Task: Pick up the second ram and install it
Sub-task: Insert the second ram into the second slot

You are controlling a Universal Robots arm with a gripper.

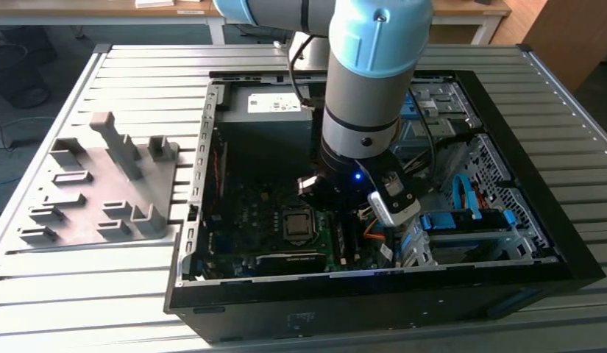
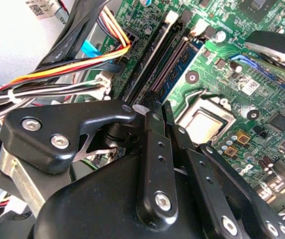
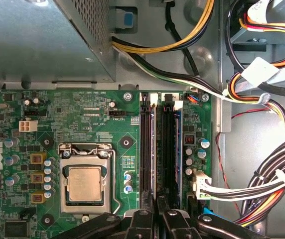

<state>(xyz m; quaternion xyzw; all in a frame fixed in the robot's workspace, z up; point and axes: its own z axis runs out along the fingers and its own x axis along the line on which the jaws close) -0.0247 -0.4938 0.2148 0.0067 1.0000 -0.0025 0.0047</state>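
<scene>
In the exterior view, the pale blue and grey robot arm [image 1: 367, 73] reaches down into the open black computer case [image 1: 538, 250]. The case lies on the slatted metal desk [image 1: 87, 294], right of the frame's centre, and a grey moulded holder [image 1: 107, 191] sits at the exterior view's left. In the first wrist view, the black fingers [image 3: 143, 221] are closed to a thin slit and grip nothing. The thin blue circuit-board stick [image 3: 153, 149] stands edge-on in a green motherboard slot, near the silver processor socket [image 3: 85, 181] and in line with that slit. Whether the fingertips touch it cannot be told.
</scene>
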